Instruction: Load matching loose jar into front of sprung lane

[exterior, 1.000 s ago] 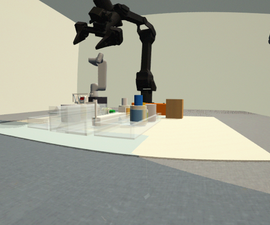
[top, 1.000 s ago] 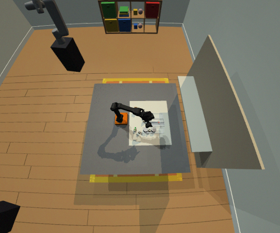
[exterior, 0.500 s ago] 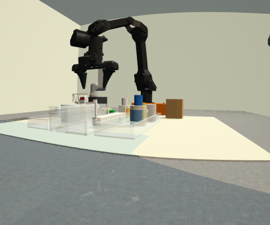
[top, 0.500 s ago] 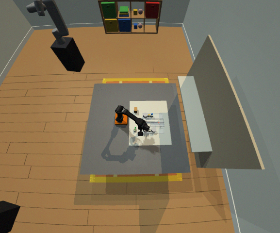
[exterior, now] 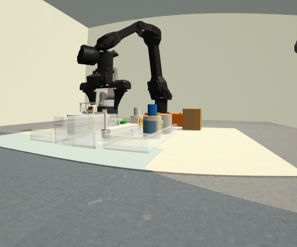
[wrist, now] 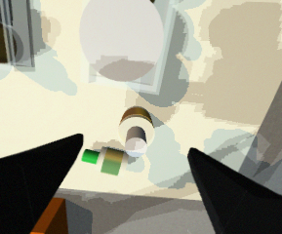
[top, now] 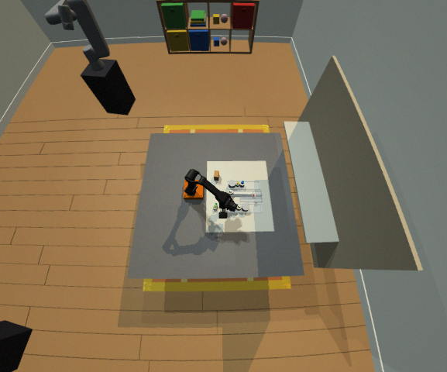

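Cream matting is lying flat over the grey table top and is carrying the jars. At the centre of the wrist view a loose pale-capped jar is standing upright, a squat cylinder with a tan band. It is probably the intended pick, though its match with the lane jar cannot be confirmed. The gripper is hanging directly above it, black tapered fingers spread wide and gripping nothing, evidently lining up to straddle the jar. Just beside the jar, lower left, a green-capped jar is lying on its side. Toward the upper frame, clear plastic lanes are enclosing a large pale round item. Their transparent walls are making the pusher plate hard to pick out. Further off, a brown wooden block is standing near the arm's orange base.
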Controlling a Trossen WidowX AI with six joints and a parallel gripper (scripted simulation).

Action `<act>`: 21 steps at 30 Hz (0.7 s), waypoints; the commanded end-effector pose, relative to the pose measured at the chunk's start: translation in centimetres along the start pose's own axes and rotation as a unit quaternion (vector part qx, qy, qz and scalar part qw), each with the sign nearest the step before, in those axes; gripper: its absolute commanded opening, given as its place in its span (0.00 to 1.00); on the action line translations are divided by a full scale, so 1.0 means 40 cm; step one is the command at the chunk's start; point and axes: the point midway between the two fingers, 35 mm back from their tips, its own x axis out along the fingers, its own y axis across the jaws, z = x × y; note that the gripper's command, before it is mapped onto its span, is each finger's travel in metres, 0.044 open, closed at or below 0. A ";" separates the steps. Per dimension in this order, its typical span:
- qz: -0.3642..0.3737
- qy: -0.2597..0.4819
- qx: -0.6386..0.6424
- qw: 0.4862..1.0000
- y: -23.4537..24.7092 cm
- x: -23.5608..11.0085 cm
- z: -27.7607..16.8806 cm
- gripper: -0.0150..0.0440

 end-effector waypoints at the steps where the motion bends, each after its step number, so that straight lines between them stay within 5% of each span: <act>1: 0.002 0.002 -0.003 1.000 0.002 0.016 -0.003 1.00; 21: 0.003 0.002 -0.003 1.000 0.003 0.093 -0.003 1.00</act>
